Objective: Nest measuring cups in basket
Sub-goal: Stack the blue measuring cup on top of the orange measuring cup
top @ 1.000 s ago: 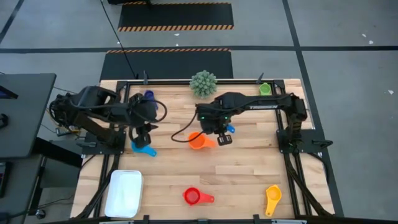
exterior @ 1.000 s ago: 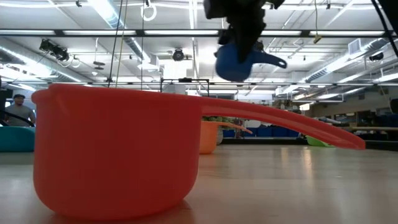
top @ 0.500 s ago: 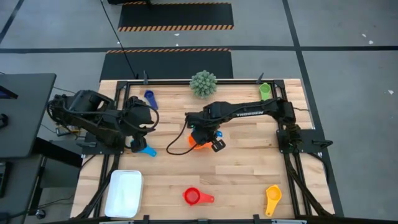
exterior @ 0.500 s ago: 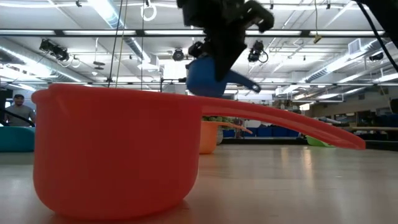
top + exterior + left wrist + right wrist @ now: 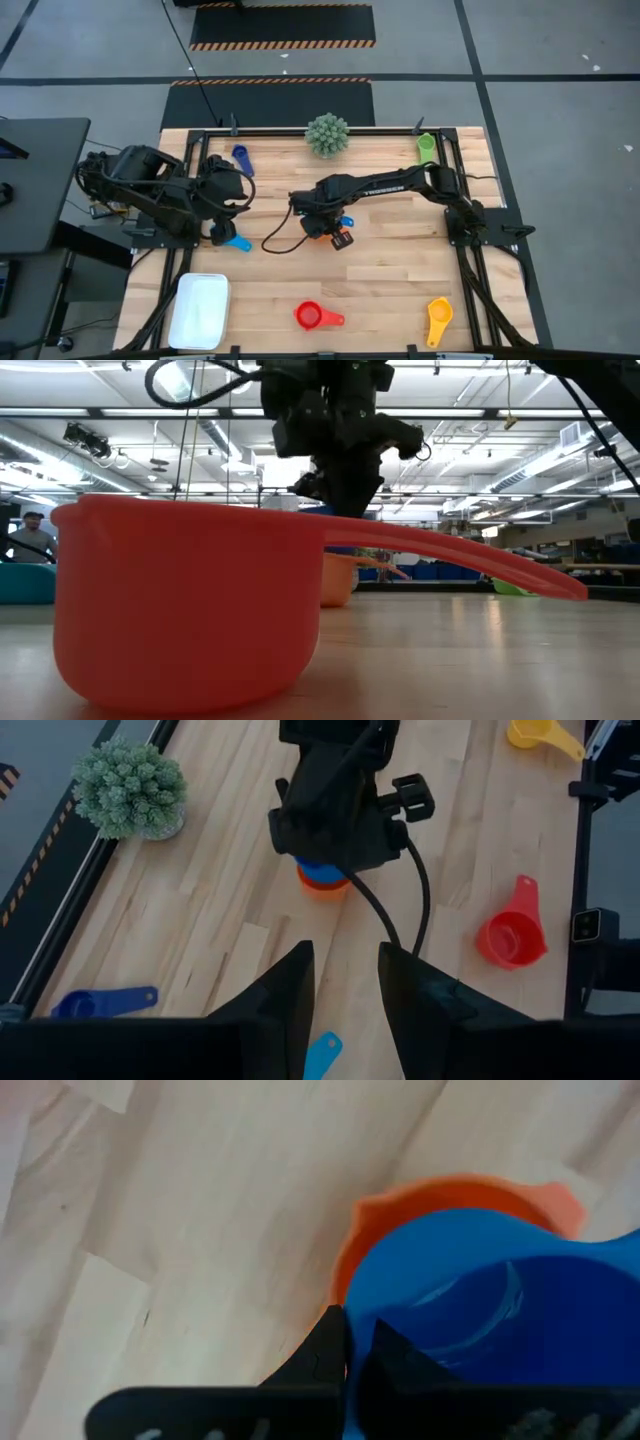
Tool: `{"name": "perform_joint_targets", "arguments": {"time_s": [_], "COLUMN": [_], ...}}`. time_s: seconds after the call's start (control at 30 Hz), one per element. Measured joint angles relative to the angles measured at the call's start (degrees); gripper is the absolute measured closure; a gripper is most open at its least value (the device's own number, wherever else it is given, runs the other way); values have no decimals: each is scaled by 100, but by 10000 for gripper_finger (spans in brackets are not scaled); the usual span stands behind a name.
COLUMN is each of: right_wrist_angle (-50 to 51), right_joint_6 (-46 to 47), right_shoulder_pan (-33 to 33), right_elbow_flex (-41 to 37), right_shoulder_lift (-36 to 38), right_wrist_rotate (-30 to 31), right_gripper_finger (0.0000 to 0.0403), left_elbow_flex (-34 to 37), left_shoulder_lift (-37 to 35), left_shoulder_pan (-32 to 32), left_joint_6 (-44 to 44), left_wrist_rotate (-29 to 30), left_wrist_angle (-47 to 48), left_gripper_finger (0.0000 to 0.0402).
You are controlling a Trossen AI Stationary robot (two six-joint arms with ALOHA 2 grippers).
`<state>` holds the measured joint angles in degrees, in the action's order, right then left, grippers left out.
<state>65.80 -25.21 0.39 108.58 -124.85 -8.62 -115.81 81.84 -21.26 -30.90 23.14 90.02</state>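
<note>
Gripping blue cup [image 5: 470, 1320] | right tool [image 5: 350, 1350] | above orange cup [image 5: 400, 1210]

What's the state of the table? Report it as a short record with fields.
right gripper: shut on blue cup, mid-table
blue cup: right over orange cup; not yet seated
left gripper: above light blue cup
basket: front left, no cups inside
loose: red cup, yellow cup, green cup, dark blue cup

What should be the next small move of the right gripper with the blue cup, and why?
Probably lower the cup into the orange cup. The right gripper holds the blue cup by its rim, and the cup is still above the orange cup on the table.
</note>
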Motion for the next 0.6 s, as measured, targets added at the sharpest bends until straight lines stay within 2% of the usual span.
{"name": "perform_joint_targets", "arguments": {"time_s": [0.43,0.6], "right_wrist_angle": [-13,703], "right_joint_6": [-119,-245], "right_shoulder_pan": [46,62], "right_elbow_flex": [69,619], "right_shoulder_lift": [32,36], "right_wrist_rotate": [87,809], "right_gripper_finger": [287,274], "left_elbow_flex": [-2,-2], "left_shoulder_lift": [0,0], "left_shoulder_pan": [0,0], "left_joint_6": [3,-14], "left_wrist_rotate": [-2,-2], "left_wrist_angle": [0,0], "left_gripper_finger": [280,280]}}
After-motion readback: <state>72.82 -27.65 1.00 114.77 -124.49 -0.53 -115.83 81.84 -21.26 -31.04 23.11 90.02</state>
